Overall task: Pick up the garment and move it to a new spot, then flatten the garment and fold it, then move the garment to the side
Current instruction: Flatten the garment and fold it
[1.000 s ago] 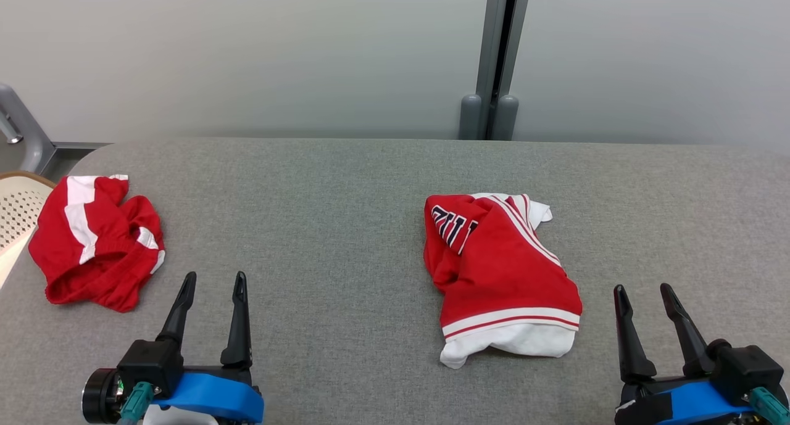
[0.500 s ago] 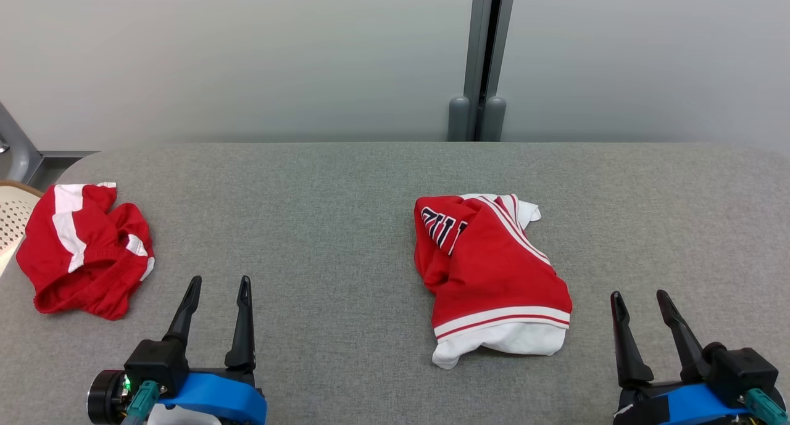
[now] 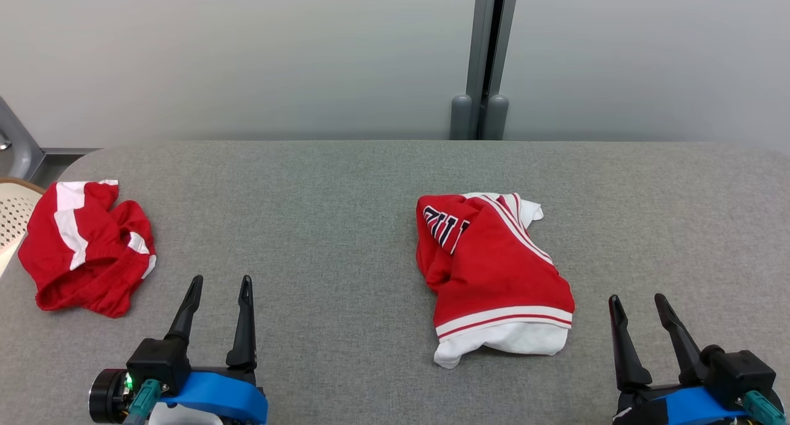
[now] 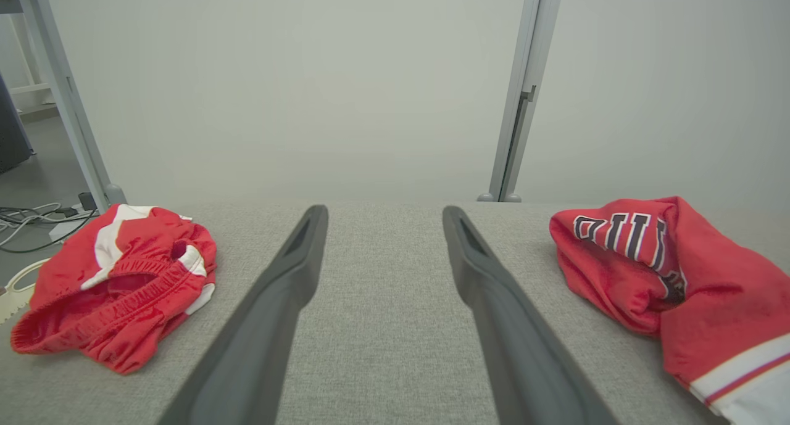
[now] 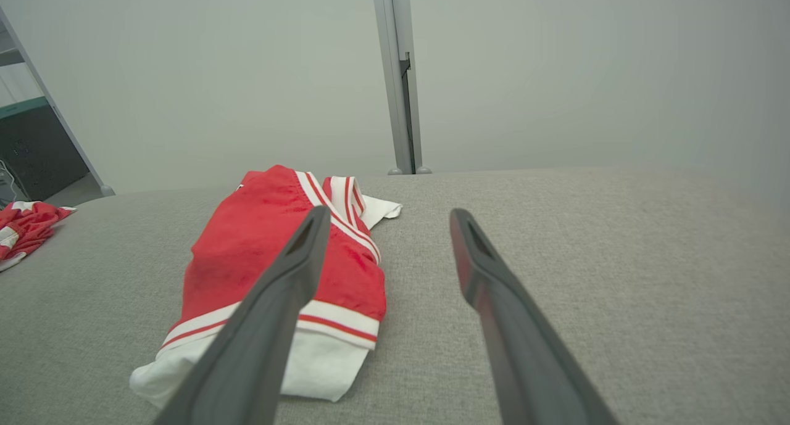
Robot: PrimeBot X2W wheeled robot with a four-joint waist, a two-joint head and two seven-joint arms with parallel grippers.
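Jersey (image 3: 494, 277) crumpled right of table (image 3: 345, 184) centre; my left gripper (image 3: 220, 286) and right gripper (image 3: 636, 305) stand wide, empty.
Bare cloth lies between jersey and red shorts (image 3: 86, 246) at the table's left edge; left wrist view reads the jersey's lettering, right wrist view its white hem.

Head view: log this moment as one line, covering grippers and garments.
left gripper: open, empty | right gripper: open, empty | lettered jersey: crumpled, centre, untouched | red shorts: bunched, far left | stage: pre-grasp
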